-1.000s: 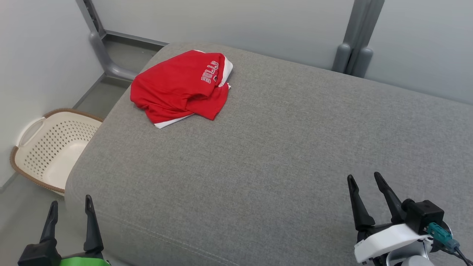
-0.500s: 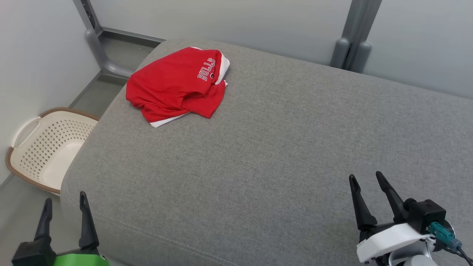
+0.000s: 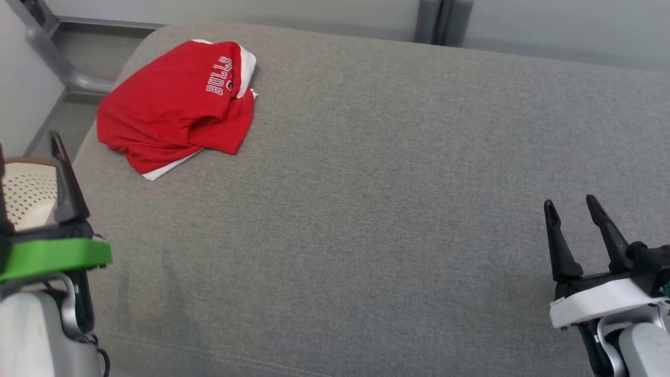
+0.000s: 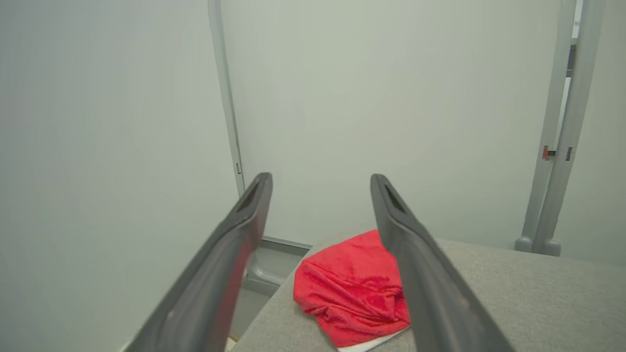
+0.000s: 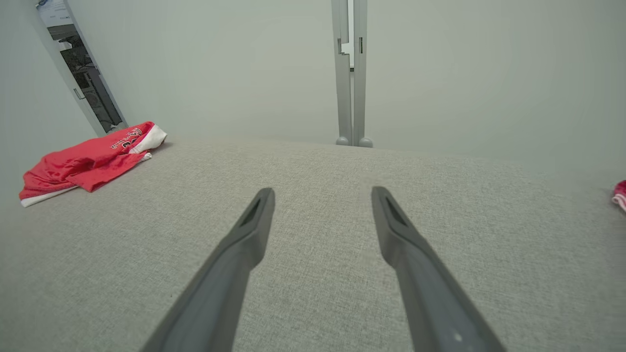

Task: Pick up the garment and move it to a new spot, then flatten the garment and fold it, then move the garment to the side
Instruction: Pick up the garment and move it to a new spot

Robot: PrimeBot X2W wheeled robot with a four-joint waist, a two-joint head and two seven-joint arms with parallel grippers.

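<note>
Left gripper and right gripper both spread wide, nowhere near the red garment crumpled on the grey cushion.

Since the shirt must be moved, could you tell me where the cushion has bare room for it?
The cushion is bare from the shirt across to the right gripper. Its far left corner, under the shirt, is taken.

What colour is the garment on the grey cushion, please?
Red with white trim; the garment shows best in the head view.
</note>
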